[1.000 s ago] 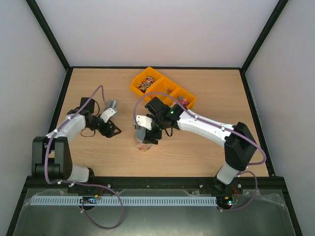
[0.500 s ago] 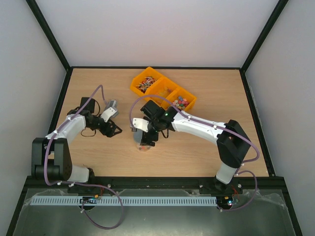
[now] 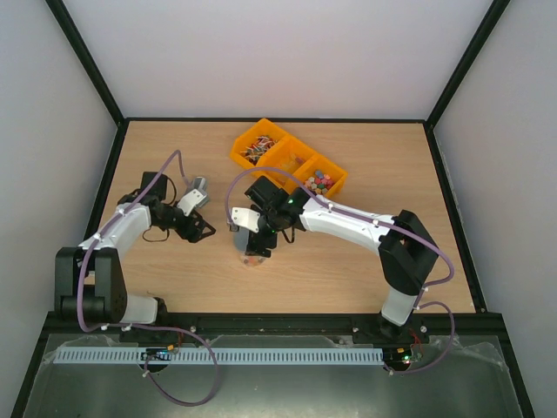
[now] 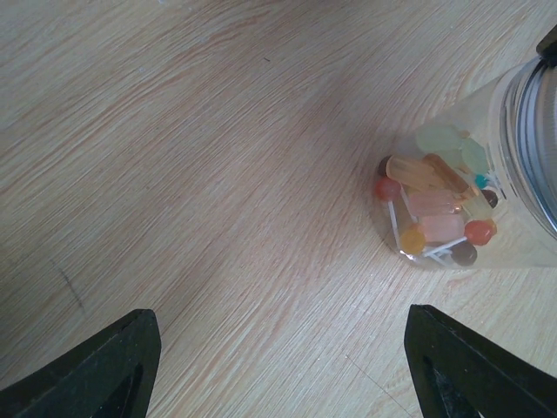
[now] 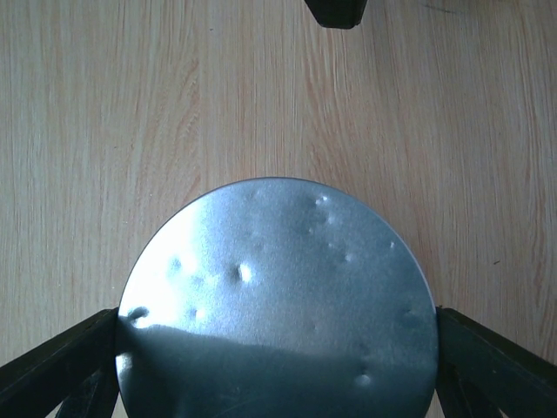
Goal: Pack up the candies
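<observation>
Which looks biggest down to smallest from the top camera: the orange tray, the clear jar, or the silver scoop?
1. Orange tray, clearly the largest.
2. Clear jar and silver scoop look about alike. The jar is partly covered, so I won't rank those two.

Wooden table (image 3: 348, 279), orange tray (image 3: 235, 157), seemingly clear jar (image 4: 435, 209)

A three-compartment orange tray (image 3: 239, 160) is located far of centre on the wooden table (image 3: 374, 270). A round metal lid (image 5: 277, 296) is positioned atop a clear jar (image 4: 522, 252).
</observation>
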`<state>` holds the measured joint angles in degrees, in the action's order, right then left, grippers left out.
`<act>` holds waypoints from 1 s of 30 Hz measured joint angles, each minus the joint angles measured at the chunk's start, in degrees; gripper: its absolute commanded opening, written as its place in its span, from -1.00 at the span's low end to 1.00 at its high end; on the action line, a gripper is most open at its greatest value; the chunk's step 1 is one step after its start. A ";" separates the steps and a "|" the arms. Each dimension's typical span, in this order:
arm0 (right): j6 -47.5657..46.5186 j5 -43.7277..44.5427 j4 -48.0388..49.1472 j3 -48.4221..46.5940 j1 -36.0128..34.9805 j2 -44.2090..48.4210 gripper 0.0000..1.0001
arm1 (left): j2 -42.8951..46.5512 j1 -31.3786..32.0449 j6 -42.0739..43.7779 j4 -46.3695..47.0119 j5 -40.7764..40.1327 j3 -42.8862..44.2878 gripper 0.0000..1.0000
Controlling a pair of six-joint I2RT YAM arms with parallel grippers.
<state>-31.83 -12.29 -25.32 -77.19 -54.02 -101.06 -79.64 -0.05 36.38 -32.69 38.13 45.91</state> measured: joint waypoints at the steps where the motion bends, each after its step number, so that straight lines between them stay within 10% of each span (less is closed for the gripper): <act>1: 0.00 0.04 0.02 0.00 0.00 0.02 0.84 | 0.20 -0.02 0.02 0.00 0.00 0.00 0.60; 30: 1.66 -1.70 1.18 3.45 2.16 -0.22 0.90 | 2.80 -0.79 0.68 -1.90 2.51 1.75 0.61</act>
<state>-30.17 -14.00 -24.14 -73.73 -51.86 -101.27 -76.84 -0.84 37.06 -34.59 40.64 47.66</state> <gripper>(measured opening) 0.954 0.806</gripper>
